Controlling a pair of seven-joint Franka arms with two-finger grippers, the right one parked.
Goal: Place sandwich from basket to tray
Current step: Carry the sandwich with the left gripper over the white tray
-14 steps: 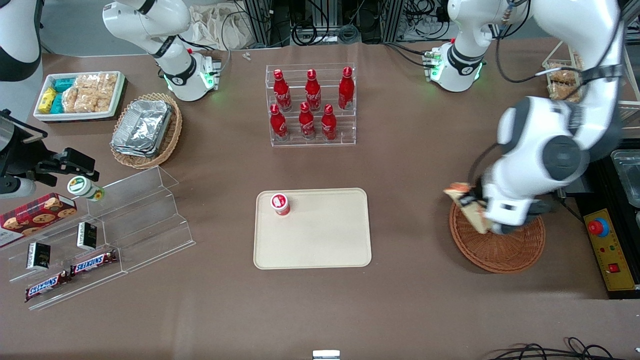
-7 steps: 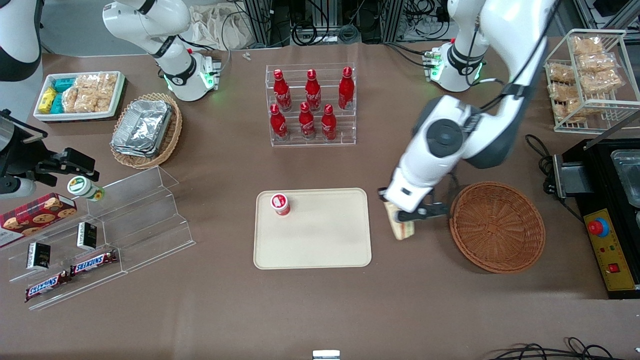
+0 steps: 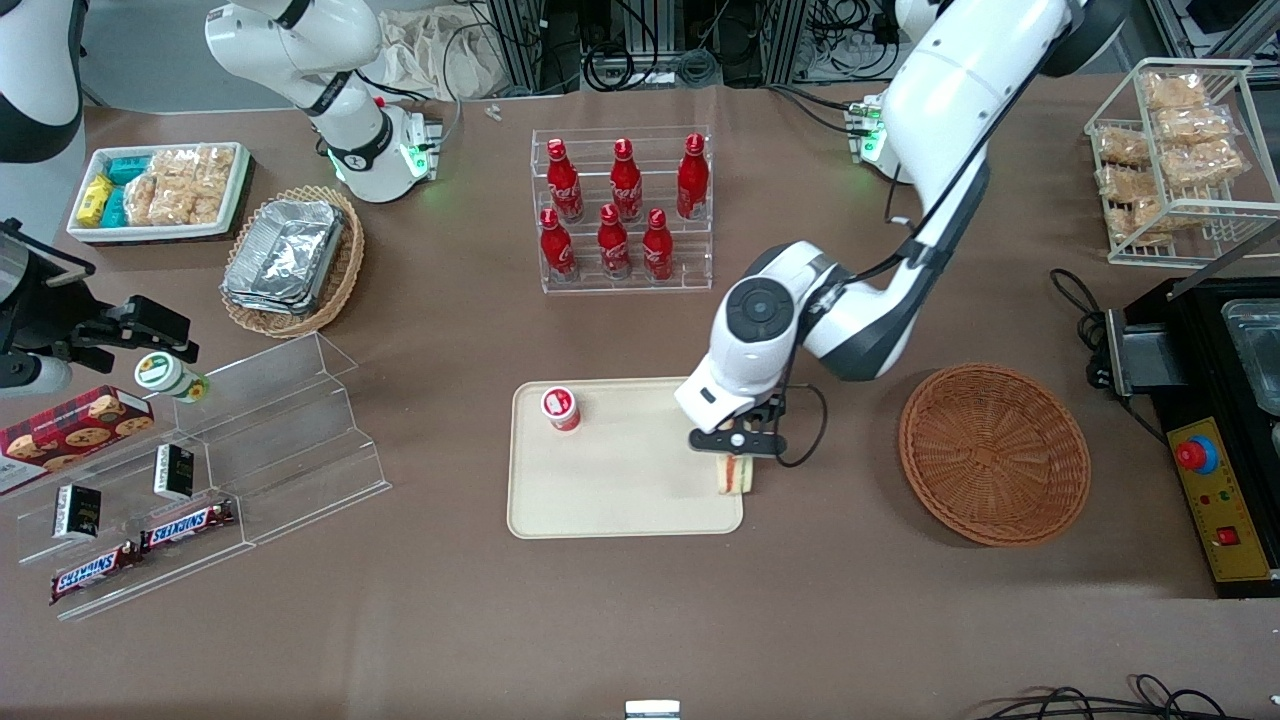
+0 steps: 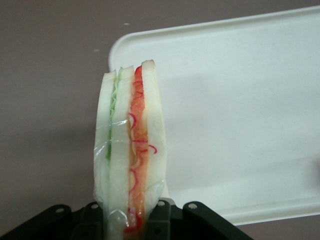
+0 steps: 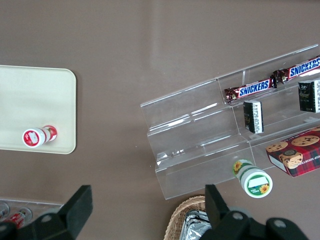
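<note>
Carrying stage, near its end. Black two-finger pincer (image 3: 738,441) of the left arm clamped on the triangular wedge sandwich of pale bread with red and green filling (image 3: 734,474), gripped at one end so the wedge hangs on edge, layers plainly visible in the wrist view (image 4: 131,150). Held above the edge of the flat cream rectangular plastic tray (image 3: 620,500) at the side toward the working arm, partly overhanging the rim and the brown worktop (image 3: 850,620); not yet set down. Round reddish-brown wicker basket (image 3: 995,452) now without contents, well apart toward the working arm's end. Small red-and-white capped cup (image 3: 561,408) upright in the tray corner toward the parked arm, away from the landing spot. Judged next: shift further over the tray, lower, release.
</note>
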